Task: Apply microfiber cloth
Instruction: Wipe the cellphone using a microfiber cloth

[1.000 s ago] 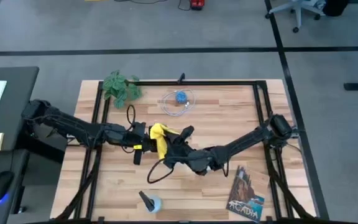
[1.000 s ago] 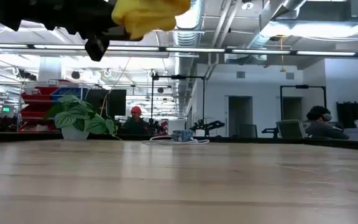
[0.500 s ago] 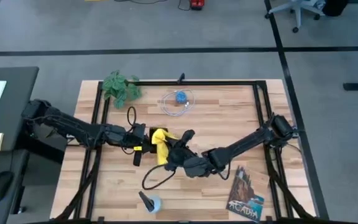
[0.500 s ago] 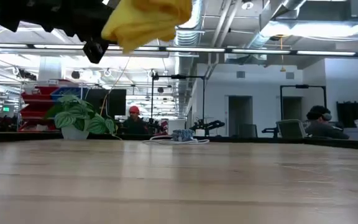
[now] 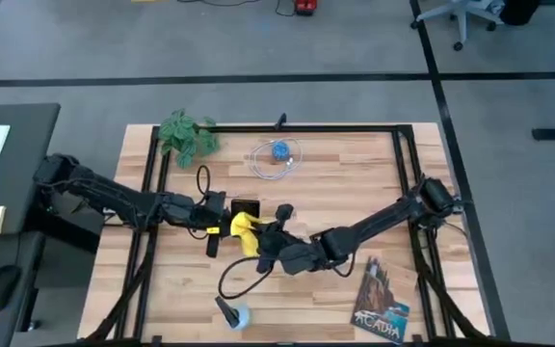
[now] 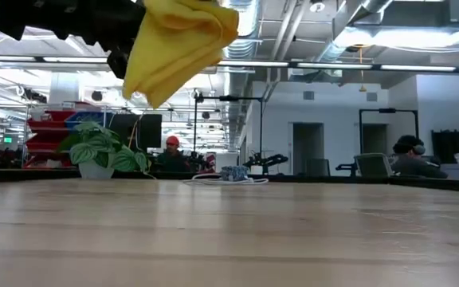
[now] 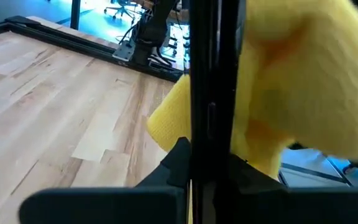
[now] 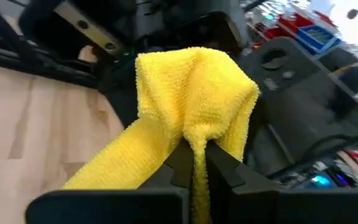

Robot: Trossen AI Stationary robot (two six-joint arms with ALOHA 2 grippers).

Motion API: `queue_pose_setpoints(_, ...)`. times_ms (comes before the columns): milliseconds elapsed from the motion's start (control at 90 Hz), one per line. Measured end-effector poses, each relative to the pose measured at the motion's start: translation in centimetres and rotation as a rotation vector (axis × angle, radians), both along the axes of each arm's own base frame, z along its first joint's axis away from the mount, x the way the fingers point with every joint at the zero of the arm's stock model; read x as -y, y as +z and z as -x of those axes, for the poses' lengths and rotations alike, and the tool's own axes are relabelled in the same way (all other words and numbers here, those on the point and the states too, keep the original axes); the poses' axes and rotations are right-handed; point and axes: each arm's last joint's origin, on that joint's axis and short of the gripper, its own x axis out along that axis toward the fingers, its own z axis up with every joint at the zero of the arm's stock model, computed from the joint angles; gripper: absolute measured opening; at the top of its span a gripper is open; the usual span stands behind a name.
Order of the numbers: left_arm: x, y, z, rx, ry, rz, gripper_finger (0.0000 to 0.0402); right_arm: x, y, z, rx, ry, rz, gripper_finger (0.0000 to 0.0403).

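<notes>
**Cloth hangs lower, phone edge uncovered**

Change since a second ago: the microfiber cloth [image 5: 246, 231] has shrunk in the overhead view to a narrower bunch, and a black smartphone [image 5: 246, 206] now shows just beyond it, where yellow covered it before. From table height the cloth [image 6: 174, 48] droops further down than it did, hanging as a long fold well above the wooden table [image 6: 229, 231].

Right gripper [image 5: 261, 234]: arm reaches in high above the table from the right edge, wrist near table centre. Fingers pinched together on a fold of the cloth [image 8: 191, 106], fabric bunched above them.

Left gripper [image 5: 227, 216]: arm extended from the left edge, wrist beside the cloth. Its camera shows a thin black slab held edge-on between its fingers, the cloth [image 7: 291, 93] right behind it.

Farther off: green leafy plant [image 5: 187, 133] at the far left corner, a coiled cable [image 5: 276, 157] mid-far edge.
</notes>
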Motion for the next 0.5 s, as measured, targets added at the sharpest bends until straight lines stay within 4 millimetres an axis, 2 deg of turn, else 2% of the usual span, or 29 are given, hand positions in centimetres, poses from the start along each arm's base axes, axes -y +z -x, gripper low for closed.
queue_pose_setpoints(500, -0.1, -0.2, 0.1, -0.024, 0.011, -0.002, 0.0011, 3.2, 0.2, -1.5, -0.006, 0.155, -0.036, 0.0003)
